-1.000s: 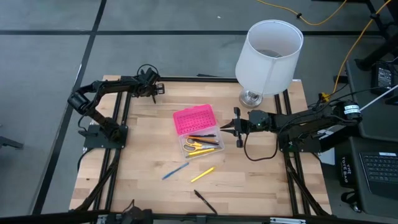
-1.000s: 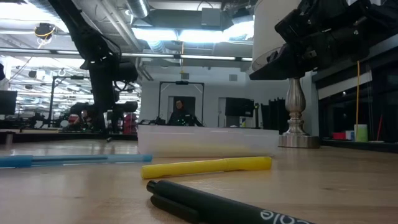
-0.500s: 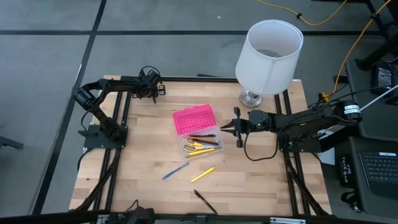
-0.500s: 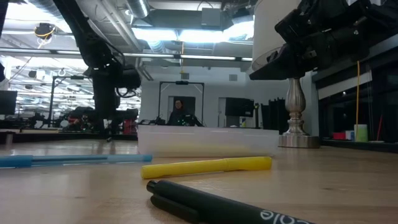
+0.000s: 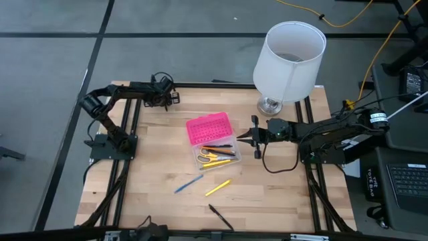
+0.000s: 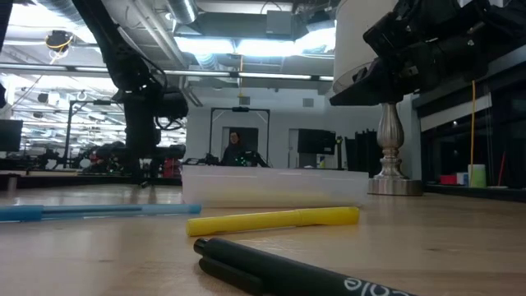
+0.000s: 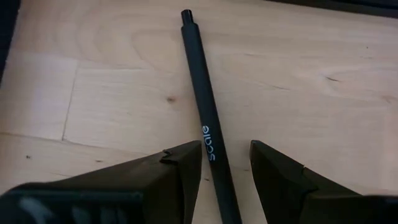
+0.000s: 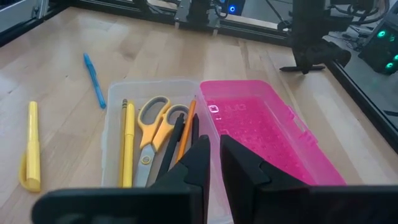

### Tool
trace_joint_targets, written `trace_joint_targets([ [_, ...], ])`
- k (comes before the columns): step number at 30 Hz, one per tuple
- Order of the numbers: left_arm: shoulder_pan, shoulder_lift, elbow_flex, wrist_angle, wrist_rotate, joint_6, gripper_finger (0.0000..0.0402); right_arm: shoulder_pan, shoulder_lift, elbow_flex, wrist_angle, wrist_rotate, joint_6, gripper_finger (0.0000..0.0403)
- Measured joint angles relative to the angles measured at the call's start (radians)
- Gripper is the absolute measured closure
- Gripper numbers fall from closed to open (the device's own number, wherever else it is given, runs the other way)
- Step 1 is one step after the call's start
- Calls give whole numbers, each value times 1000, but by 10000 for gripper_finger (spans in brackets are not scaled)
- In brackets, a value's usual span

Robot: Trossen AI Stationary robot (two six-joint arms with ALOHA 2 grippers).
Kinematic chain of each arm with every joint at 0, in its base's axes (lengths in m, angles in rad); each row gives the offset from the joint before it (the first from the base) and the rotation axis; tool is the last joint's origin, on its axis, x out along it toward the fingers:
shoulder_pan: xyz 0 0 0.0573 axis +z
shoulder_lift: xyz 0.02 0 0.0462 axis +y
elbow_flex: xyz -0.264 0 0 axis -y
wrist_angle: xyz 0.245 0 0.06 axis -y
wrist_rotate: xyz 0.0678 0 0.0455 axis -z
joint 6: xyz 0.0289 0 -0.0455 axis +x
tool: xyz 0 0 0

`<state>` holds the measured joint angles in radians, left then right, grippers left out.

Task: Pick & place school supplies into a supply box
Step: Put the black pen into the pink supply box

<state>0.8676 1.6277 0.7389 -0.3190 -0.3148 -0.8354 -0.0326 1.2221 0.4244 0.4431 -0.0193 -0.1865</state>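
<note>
The supply box stands mid-table with its clear base [image 5: 215, 155] open and its pink lid [image 5: 209, 128] laid back. In the base lie yellow-handled scissors [image 8: 155, 127], a yellow pencil [image 8: 127, 140], and orange and black pens. A blue pen [image 5: 188, 183], a yellow marker [image 5: 217, 187] and a black pen [image 5: 219, 216] lie on the table nearer the front. At the far left, my left gripper [image 7: 225, 163] is open and points down over another black pen [image 7: 200, 93], one finger on each side. My right gripper [image 8: 214, 155] hovers shut and bare by the box's right side.
A white lampshade on a metal foot [image 5: 289, 60] stands at the far right corner, just behind my right arm. Black frame bars [image 5: 130, 134] run along the table's left and right sides. Bare wood lies between the left gripper and the box.
My left gripper has sunk a little toward the table at the far left, staying open. The right arm, the box and the loose pens have kept still.
</note>
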Motion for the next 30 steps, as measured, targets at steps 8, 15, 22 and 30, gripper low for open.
trace_joint_targets([
  [8,-37,34,3,4,-64,-8,272,0,0,0,0,0,2,360],
  [15,-43,40,3,7,-68,-1,297,0,0,0,0,0,2,360],
  [22,-42,41,2,6,-34,80,382,0,0,0,0,0,2,360],
  [30,-76,42,1,3,-50,208,388,0,0,0,-2,0,3,360],
])
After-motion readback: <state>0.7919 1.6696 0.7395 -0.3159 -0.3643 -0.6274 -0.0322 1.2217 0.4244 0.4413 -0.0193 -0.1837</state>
